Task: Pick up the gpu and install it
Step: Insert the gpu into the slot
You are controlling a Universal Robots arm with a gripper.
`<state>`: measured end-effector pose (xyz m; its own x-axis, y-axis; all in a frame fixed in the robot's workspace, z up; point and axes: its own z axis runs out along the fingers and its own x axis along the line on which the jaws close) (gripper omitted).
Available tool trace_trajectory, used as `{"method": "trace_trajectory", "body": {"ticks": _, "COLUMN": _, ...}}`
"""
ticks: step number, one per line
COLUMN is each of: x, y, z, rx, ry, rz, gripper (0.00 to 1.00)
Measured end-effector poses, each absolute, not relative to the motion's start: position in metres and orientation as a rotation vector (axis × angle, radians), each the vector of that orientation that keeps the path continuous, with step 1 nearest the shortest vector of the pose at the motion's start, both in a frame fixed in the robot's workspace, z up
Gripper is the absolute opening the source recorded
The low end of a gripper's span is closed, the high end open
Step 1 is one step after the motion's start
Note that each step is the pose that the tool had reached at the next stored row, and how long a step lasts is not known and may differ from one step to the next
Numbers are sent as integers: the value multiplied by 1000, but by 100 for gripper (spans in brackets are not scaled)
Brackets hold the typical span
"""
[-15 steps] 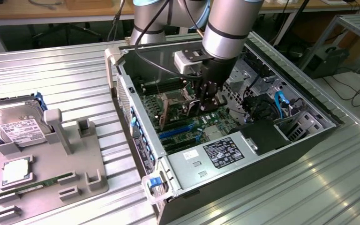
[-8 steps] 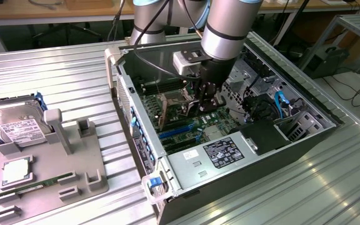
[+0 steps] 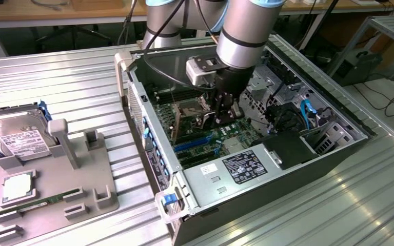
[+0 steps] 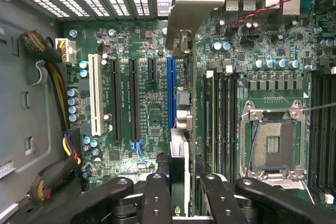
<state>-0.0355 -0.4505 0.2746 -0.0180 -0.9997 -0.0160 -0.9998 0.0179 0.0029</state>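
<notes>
My gripper [image 3: 224, 119] is down inside the open computer case [image 3: 334, 154], just above the motherboard [image 3: 204, 136]. It is shut on the gpu [image 4: 179, 153], a thin card seen edge-on between the black fingers [image 4: 157, 198]. The card's silver end bracket [image 4: 184, 9] reaches toward the case's rear grille. The card hangs over the motherboard [image 4: 152, 114], right beside the long blue slot [image 4: 170, 93] and parallel to it. I cannot tell whether its edge touches the slot.
Black slots [image 4: 133, 98] and a white slot [image 4: 96, 93] lie on one side of the card, memory slots [image 4: 223, 124] and the bare processor socket [image 4: 273, 142] on the other. Cable bundles [image 4: 52, 66] hug the case wall. Outside, a grey fixture [image 3: 53, 179] carries a hard drive [image 3: 16, 136].
</notes>
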Motion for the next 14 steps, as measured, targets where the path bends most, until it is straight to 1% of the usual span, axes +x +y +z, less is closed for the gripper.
{"method": "trace_trajectory", "body": {"ticks": 3, "x": -42, "y": -450, "z": 272, "rx": -2192, "ry": 2230, "rz": 13, "gripper": 27}}
{"method": "trace_trajectory", "body": {"ticks": 14, "x": -54, "y": -453, "z": 267, "rx": -2194, "ry": 2223, "rz": 8, "gripper": 27}}
